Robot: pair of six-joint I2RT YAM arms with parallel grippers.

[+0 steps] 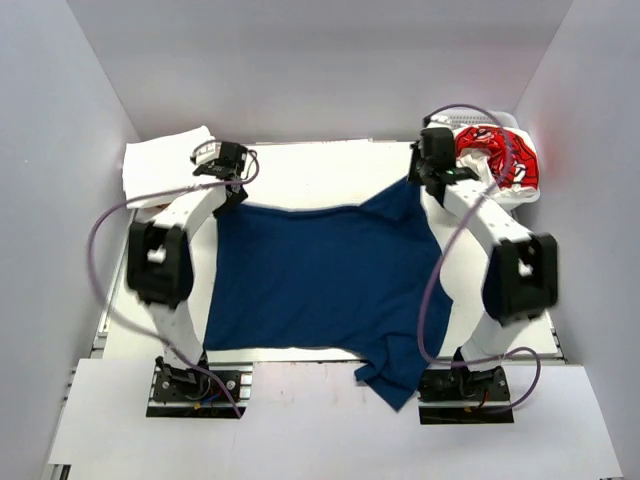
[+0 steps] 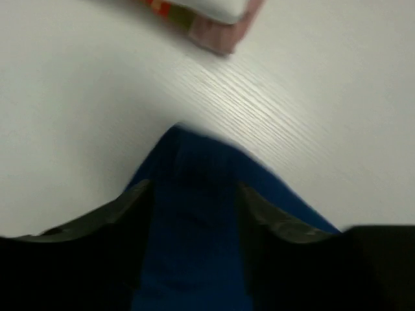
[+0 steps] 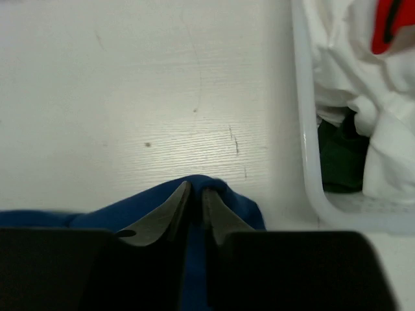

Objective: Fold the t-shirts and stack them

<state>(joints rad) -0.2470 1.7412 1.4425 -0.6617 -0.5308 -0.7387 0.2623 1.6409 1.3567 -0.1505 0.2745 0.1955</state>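
Right claw (image 3: pixel 194 194) — jaws nearly together, pinching the far right corner of the navy t-shirt (image 1: pixel 320 275). Left claw (image 2: pixel 193 191): fingers apart, navy cloth lying between them at the far left corner; this view is blurred. The shirt lies spread at table centre, long axis left to right. Its far right corner tapers toward the basket (image 3: pixel 303 142), and a near right flap runs toward the right arm's base. Bare table (image 1: pixel 330 165) lies along the far edge — a folded white t-shirt (image 1: pixel 165 160) occupies the far left corner.
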